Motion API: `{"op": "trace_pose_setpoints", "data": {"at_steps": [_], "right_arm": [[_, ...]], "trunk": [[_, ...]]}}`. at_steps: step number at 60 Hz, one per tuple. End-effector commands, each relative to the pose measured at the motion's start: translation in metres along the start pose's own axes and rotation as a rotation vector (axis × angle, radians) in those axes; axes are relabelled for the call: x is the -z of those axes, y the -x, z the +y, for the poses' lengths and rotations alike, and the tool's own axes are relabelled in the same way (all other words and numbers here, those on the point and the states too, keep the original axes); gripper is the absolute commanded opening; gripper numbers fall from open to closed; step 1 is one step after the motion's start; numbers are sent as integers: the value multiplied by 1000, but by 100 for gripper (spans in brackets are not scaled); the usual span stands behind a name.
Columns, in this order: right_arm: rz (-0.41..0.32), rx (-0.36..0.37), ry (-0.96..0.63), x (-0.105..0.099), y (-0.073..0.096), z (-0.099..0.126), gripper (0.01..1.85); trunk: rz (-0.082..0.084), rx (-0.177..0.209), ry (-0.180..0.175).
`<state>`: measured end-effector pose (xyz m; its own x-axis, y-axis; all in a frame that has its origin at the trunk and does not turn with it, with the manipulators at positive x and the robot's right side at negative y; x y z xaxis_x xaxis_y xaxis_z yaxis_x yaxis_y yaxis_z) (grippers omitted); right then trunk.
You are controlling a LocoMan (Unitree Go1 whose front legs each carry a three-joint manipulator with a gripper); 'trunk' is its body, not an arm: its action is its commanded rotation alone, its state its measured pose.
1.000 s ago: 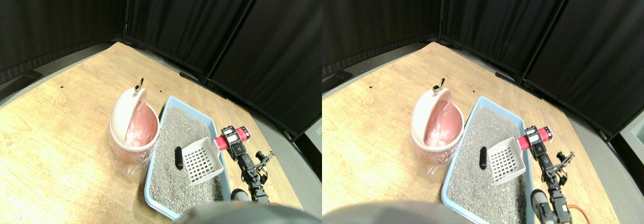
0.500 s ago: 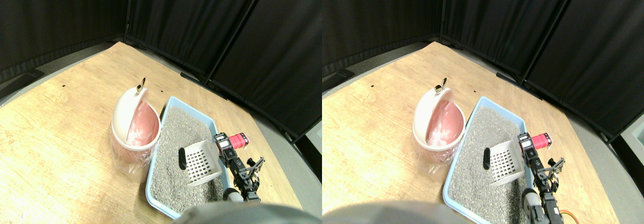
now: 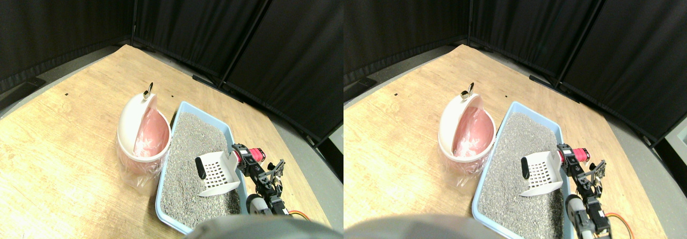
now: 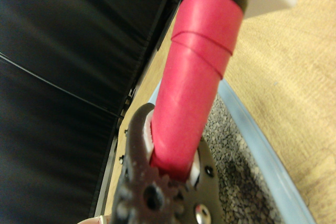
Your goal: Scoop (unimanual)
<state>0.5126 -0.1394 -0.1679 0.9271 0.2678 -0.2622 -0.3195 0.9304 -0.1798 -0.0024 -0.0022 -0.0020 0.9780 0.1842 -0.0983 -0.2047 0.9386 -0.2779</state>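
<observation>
Scoop (image 3: 217, 170) sits low on the litter in the blue tray (image 3: 177, 115), its front lip touching the dark lump (image 3: 200, 167). Your right gripper (image 3: 242, 158) appears clamped on the red handle (image 4: 197, 77). Push forward shallowly, then tilt the scoop back.

Lab test bay: black curtain panels (image 3: 225, 29) enclosing plywood floor (image 3: 64, 137)

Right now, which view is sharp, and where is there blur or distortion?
Stereo pair view: evenly lit and sharp on the scoop and litter tray, though the wide lens bends the floor edges. Wrist view: the close red handle and jaw frame are blurred; the litter behind is sharper.
</observation>
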Motion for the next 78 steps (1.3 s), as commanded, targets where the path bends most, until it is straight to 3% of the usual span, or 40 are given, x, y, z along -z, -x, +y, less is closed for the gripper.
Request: {"op": "trace_pose_setpoints", "data": {"at_steps": [1,12,15,30,32,40,46,54,61,67,78], "right_arm": [[-104,1,-76,-15,0,-5,6],[-104,59,-222,-11,3,-13,6],[-135,34,-207,-8,3,-15,6],[-227,61,-344,-5,6,-22,6],[-266,50,-354,-10,7,-24,6],[-295,79,-409,-21,11,-26,6],[-347,23,-437,-31,9,-29,6],[-401,10,-442,-47,6,-33,6],[-407,6,-530,-57,4,-35,6],[-425,-2,-462,-66,3,-35,6],[-420,-7,-542,-62,0,-31,6]], "trunk": [[4,-4,9],[-1,-2,9],[-2,-1,8],[-14,5,5],[-16,6,3],[-21,9,-1],[-25,11,-3],[-25,11,-3],[-32,12,4],[-34,11,7],[-40,-2,15]]}}
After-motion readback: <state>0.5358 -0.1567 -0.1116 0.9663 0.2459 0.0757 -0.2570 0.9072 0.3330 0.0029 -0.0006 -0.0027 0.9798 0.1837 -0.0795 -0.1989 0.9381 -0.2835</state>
